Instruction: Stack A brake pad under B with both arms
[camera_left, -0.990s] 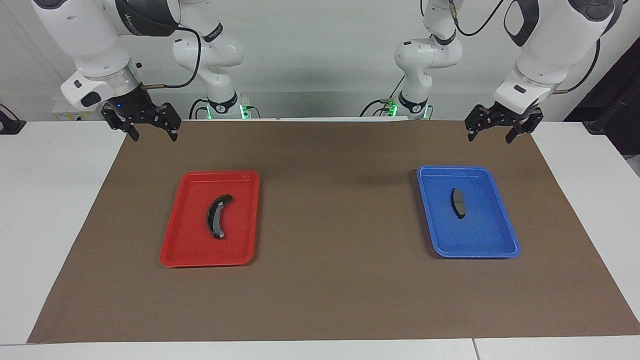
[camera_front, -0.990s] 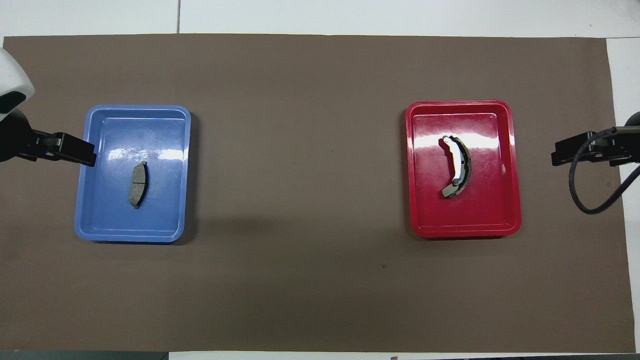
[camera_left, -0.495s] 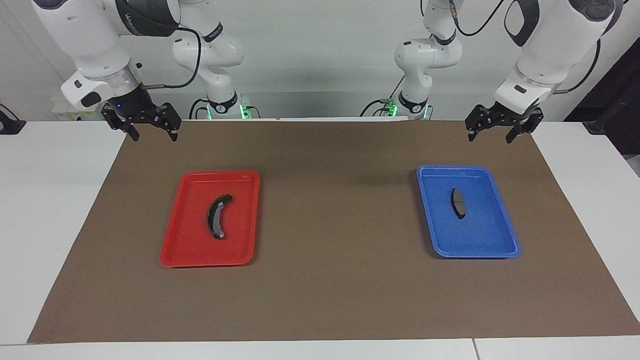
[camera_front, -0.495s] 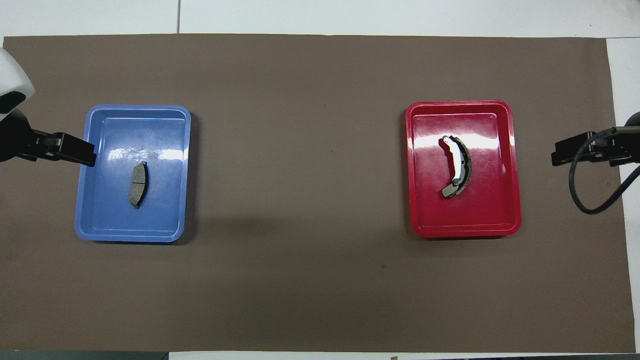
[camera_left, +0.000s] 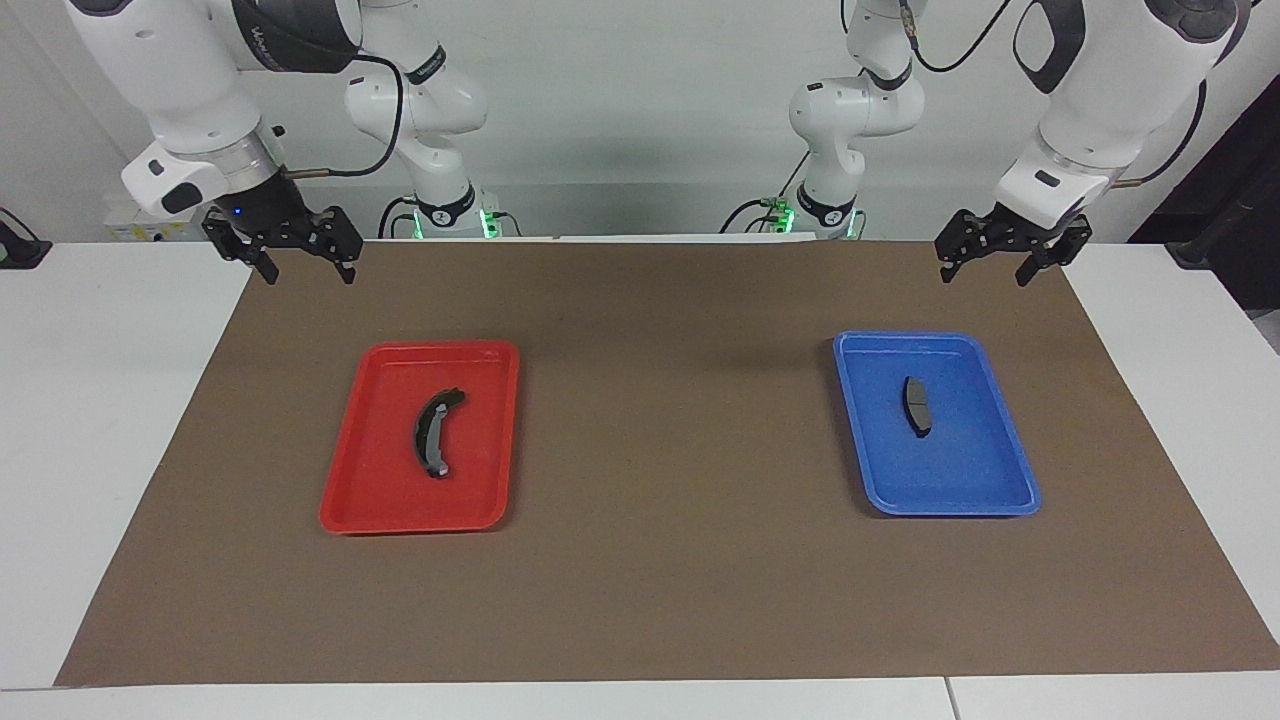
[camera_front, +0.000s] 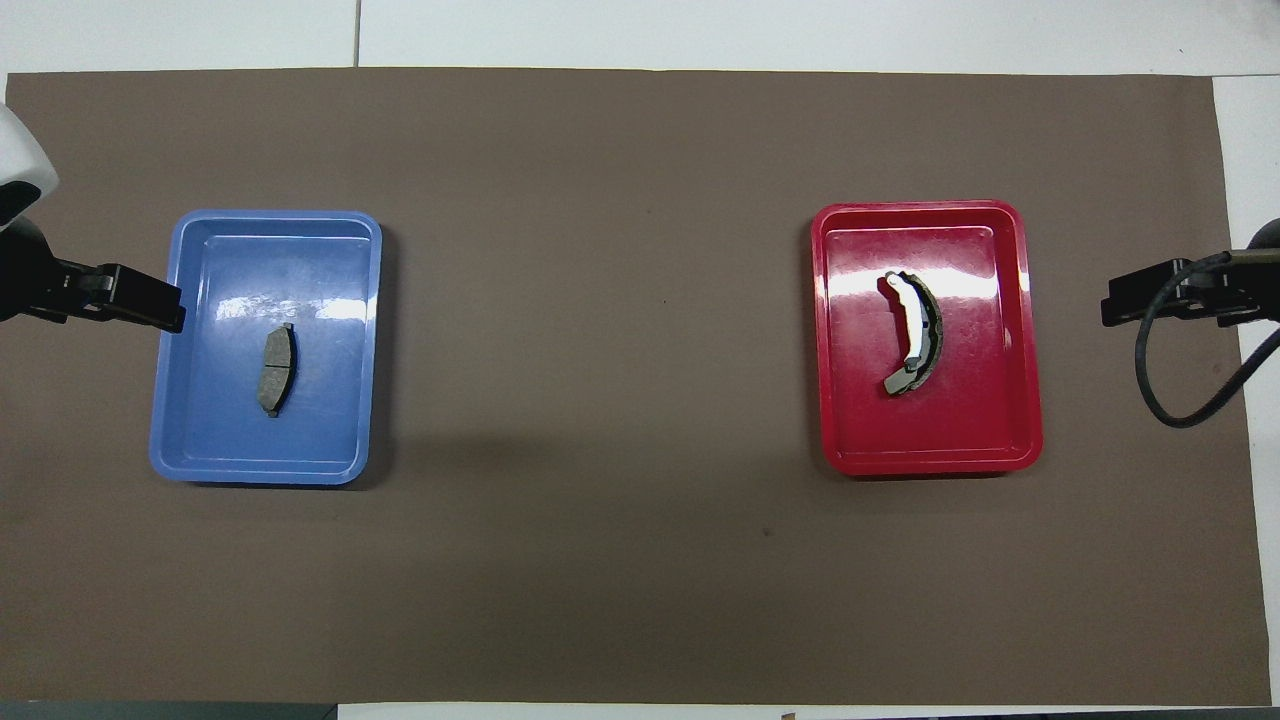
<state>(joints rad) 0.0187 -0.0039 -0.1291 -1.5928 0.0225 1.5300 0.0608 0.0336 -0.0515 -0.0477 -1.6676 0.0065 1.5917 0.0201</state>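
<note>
A brake pad (camera_left: 917, 405), short and dark grey, is seen lying flat in the blue tray (camera_left: 990, 497) toward the left arm's end of the worktop (camera_left: 660, 560). B (camera_left: 434, 432), the longer curved black pad, is seen lying in the red tray (camera_left: 370, 505) toward the right arm's end; its pale mark is hard to make out. In the overhead view both arms are cut off at the edges. The left claw (camera_left: 1011, 263) is held empty in the air over the brown mat (camera_left: 660, 300), fingers spread apart. The right claw (camera_left: 295, 262) is likewise held empty and spread wide over the mat's edge. Compared with a second ago, the left claw is shifted slightly outward; both pads are unmoved.
</note>
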